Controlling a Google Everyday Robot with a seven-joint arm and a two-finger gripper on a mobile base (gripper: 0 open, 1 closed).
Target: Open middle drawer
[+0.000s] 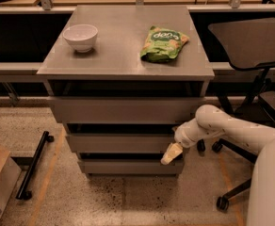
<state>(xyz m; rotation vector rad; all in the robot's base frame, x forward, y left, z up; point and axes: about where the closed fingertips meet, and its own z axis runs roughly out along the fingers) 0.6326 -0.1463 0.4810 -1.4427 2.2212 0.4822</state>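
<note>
Two loose items rest on the grey square table (123, 65): a white round ceramic bowl (80, 36) at the left and a green crinkled snack bag (163, 44) right of centre. A jerk on the table could slide either one, so pull smoothly.

Below the top, three flat matte-grey handleless fronts are stacked. The middle drawer (121, 143) sits between the tall top drawer front (125, 109) and the short bottom drawer front (128, 166). It appears shut or nearly so.

The cream-coloured jaws are at its lower right corner, over the gap above the bottom drawer front. They are fully open.

Expect three possible faults:
- A hold this far off centre may rack the drawer and bind it.
- With no handle, the contact may slip off the edge.
- Set slightly low, it may catch the bottom drawer front instead.

The white rounded arm (222, 128) reaches in from the right, close to the black office chair (250, 41). The chair's wheeled base may obstruct a backward pull.
</note>
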